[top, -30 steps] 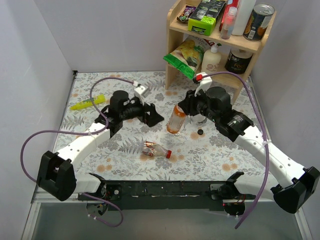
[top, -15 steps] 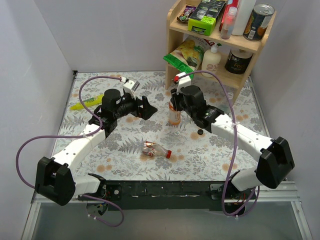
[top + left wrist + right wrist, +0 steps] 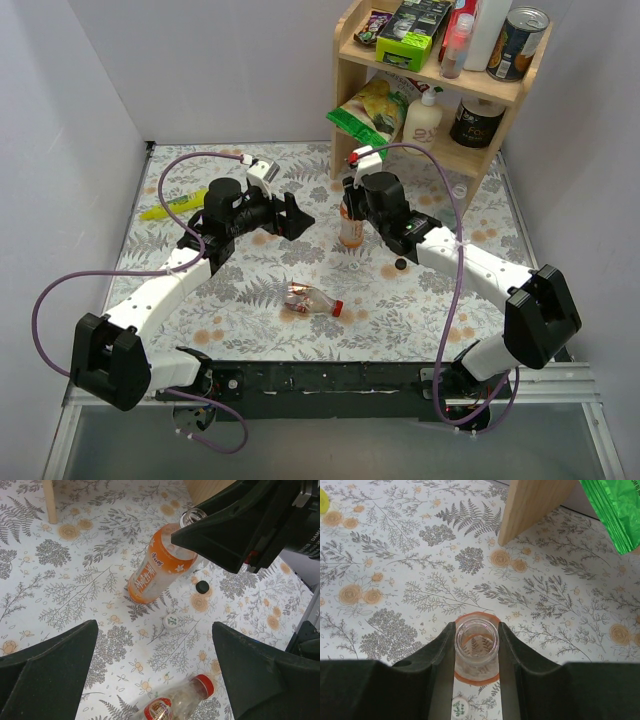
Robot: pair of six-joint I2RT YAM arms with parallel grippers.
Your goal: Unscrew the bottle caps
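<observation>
I can read no text for certain. The orange bottle [image 3: 157, 567] bears white label characters, too blurred for me to read.

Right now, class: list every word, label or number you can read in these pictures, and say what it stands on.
No text reads clearly.
White characters on the orange bottle label: too blurred to read.
Print on the fallen bottle label: too small.
Lettering on the dark tin and the green box: too small.

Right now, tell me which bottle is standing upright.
The orange bottle, neck between the right jaws, cap off. The red-capped bottle and the green one lie on their sides.
</observation>
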